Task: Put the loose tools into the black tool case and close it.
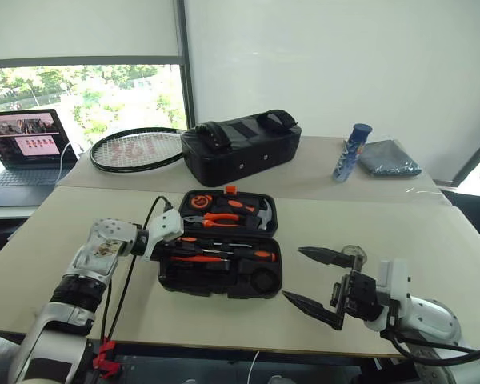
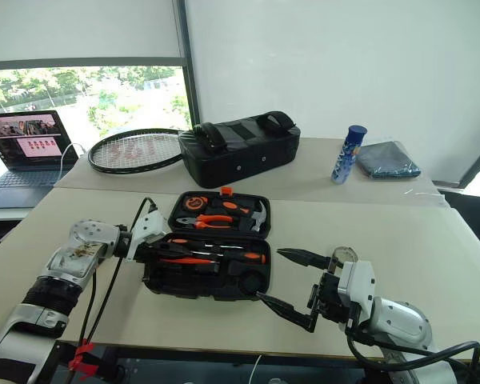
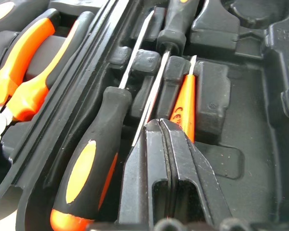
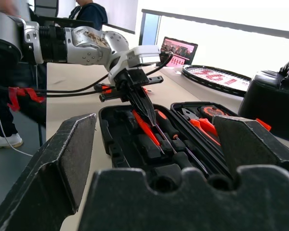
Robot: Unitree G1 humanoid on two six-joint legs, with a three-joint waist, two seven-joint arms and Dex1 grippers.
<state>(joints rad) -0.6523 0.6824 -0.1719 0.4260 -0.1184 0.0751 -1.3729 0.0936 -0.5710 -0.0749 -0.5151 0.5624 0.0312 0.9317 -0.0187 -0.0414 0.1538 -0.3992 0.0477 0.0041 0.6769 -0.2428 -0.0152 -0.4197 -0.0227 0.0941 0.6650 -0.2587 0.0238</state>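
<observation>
While shut, left tool (image 4: 149,113) downward-angled.

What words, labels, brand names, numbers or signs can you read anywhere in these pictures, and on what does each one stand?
No text can be read with certainty.
Blue bottle: label printing, too small to read.
Laptop: red and white screen content, too small to read.
Racket: reddish marking on the strings, blurred.
Thin orange screwdriver in the black tool case: a dark mark on the handle, partly hidden by the shut left pincer.

Matt black plastic case (image 1: 224,280), cloth bag (image 1: 240,156)
</observation>
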